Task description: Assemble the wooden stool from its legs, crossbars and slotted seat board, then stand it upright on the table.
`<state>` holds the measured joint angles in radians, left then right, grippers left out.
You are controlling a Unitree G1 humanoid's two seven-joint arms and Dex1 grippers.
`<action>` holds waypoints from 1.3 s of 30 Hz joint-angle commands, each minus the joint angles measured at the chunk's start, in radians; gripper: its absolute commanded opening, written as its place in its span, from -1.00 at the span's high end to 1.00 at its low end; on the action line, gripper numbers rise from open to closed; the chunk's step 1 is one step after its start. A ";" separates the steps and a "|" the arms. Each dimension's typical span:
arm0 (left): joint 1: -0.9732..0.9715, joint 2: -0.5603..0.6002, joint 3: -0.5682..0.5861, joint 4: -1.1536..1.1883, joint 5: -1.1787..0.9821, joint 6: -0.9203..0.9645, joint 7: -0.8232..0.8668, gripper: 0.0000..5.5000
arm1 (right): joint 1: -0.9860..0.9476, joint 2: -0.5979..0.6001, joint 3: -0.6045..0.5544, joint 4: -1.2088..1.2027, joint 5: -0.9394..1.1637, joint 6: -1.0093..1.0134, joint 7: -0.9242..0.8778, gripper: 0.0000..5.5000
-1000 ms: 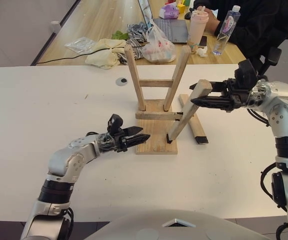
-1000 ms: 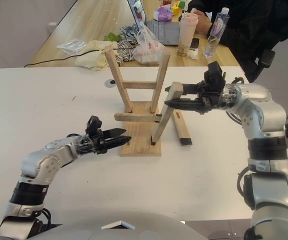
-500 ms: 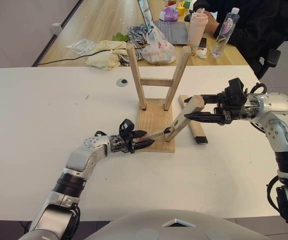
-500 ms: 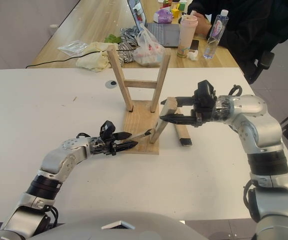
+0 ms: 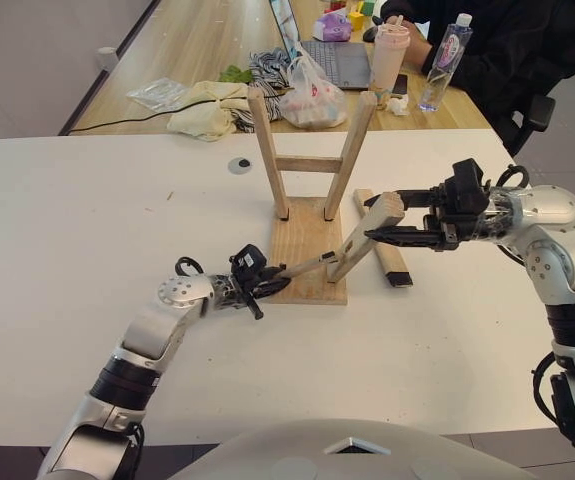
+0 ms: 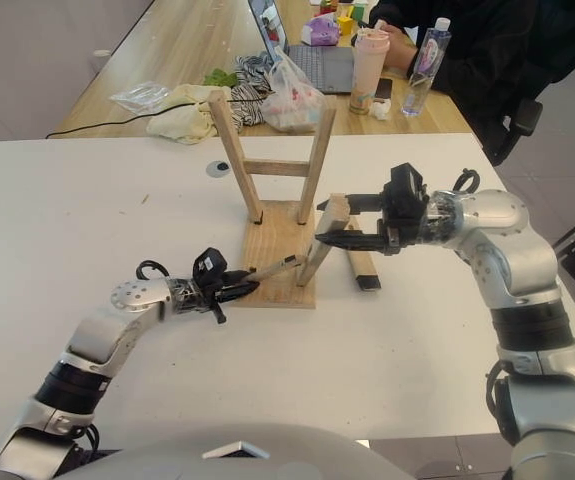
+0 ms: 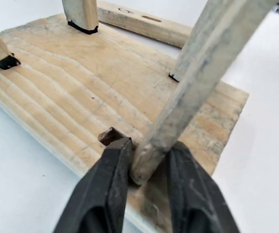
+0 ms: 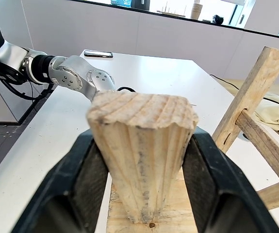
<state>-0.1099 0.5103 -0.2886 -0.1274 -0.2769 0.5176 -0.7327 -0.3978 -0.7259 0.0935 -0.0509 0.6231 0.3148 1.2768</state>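
The white worktop [image 5: 77, 220] carries a half-built stool near its middle. On the left, the left gripper [image 5: 264, 284] sits low by the near edge of the seat board [image 5: 302, 235]. Its fingers [image 7: 112, 167] are clamped on the near end of a thin crossbar [image 5: 307, 265], which slants up and to the right toward a tilted leg. The board lies flat on the worktop. At its far end the upright legs [image 5: 266, 150] stand in their slots, spreading apart toward the top, joined partway up by a second crossbar [image 5: 309, 163]. At the board's near right corner a third leg [image 5: 359, 243] leans up and to the right, its lower end resting on the board. The right gripper [image 5: 381, 218] holds the upper end of this leg, with its fingers [image 8: 78, 187] pressed against two opposite sides of the wood. Just right of the board, beyond the tilted leg, a fourth leg [image 5: 387, 255] lies flat on the worktop.
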 commanded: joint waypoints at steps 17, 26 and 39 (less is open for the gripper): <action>-0.306 0.401 -0.024 0.064 0.130 -0.095 -0.493 0.87 | 0.082 -0.033 0.183 0.053 -0.220 -0.013 -0.122 0.26; -0.610 0.436 -0.121 0.165 0.235 -0.175 -0.779 0.87 | -0.015 -0.061 0.249 0.039 -0.254 0.005 -0.108 0.26; -0.838 0.226 -0.216 0.433 0.333 -0.254 -0.837 0.87 | -0.057 -0.044 0.318 0.058 -0.269 -0.012 -0.132 0.26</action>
<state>-0.8755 0.7769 -0.4883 0.2435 0.0227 0.2939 -1.5639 -0.5277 -0.7236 0.2475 -0.0398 0.6159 0.2444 1.1544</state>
